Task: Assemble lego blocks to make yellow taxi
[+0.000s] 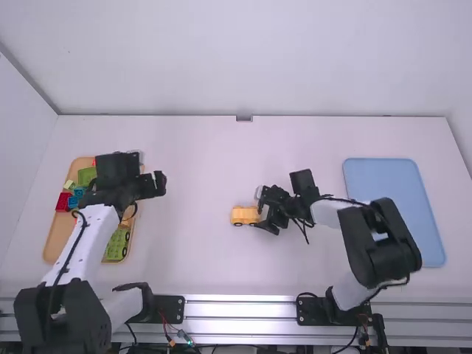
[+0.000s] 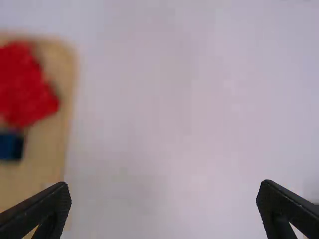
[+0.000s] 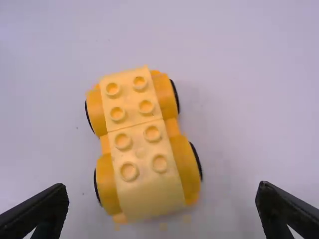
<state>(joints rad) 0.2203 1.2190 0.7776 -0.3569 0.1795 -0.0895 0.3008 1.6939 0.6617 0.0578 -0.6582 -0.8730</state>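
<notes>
My left gripper [image 1: 159,184] is over the table just right of the tray [image 1: 51,247]. In its wrist view the left gripper [image 2: 164,209] is open with nothing between its fingers. A yellow car [image 1: 244,215] with four wheels stands near the middle of the table. My right gripper [image 1: 265,212] is at the car's right end. In the right wrist view the right gripper [image 3: 162,209] is open, and the car [image 3: 144,164] lies ahead of and partly between its fingertips. Two pale yellow studded blocks [image 3: 130,99] sit end to end on the orange-yellow wheeled base [image 3: 187,167].
The tray holds red [image 1: 63,201], blue [image 1: 74,200] and green blocks [image 1: 87,176], plus a green wheeled base [image 1: 117,244]. The left arm covers part of it. A blue tray [image 1: 398,177] lies at the right. Red blocks [image 2: 25,89] show in the left wrist view.
</notes>
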